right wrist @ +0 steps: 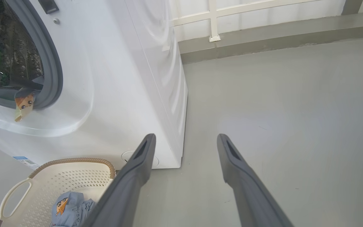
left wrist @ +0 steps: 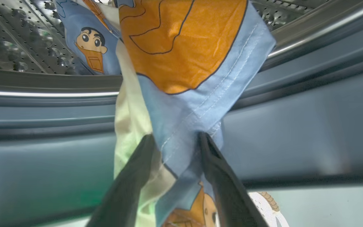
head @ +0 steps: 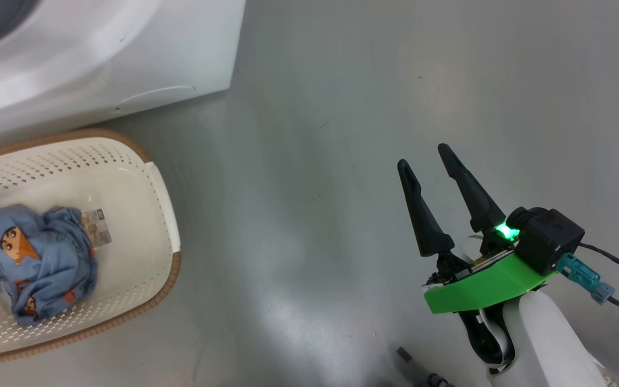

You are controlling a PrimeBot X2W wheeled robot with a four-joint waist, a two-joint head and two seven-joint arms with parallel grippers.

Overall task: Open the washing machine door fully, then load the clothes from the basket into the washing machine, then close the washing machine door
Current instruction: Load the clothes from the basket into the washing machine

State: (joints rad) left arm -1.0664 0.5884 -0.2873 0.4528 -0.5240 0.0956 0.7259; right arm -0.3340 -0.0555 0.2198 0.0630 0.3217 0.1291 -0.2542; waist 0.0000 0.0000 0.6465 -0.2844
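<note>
Clothes [left wrist: 184, 47] sit in two places. One garment, soft blue cotton with a large orange patch, a cream panel and stitched hems, drapes from the steel drum [left wrist: 17, 37] down over the washing machine's [right wrist: 121, 78] lip. Its lower folds bunch between the two dark tapered fingers of my left gripper [left wrist: 175, 137]. The cloth touches both fingers, but whether they squeeze it or merely flank it I cannot tell. A printed cartoon face shows on the fabric deeper in the drum, against the dimpled, perforated metal. In the right wrist view, a corner of the same garment hangs out over the smooth grey-blue rubber gasket [right wrist: 54, 63]. The other garment [head: 41, 258], crumpled blue with the same face, lies in the basket [head: 148, 177]. The basket is a cream plastic tub with rounded corners, rows of small holes in its walls, a brown woven-look rim and a paper label [head: 97, 228] on its bottom beside the cloth. It stands on the floor [head: 315, 161] just in front of the glossy white machine, near a round cap [right wrist: 126, 156] low on the front. My right gripper [head: 423, 156] hangs well apart from the basket over the bare, smooth grey floor. Its long pointed fingers are spread wide with nothing between them.
</note>
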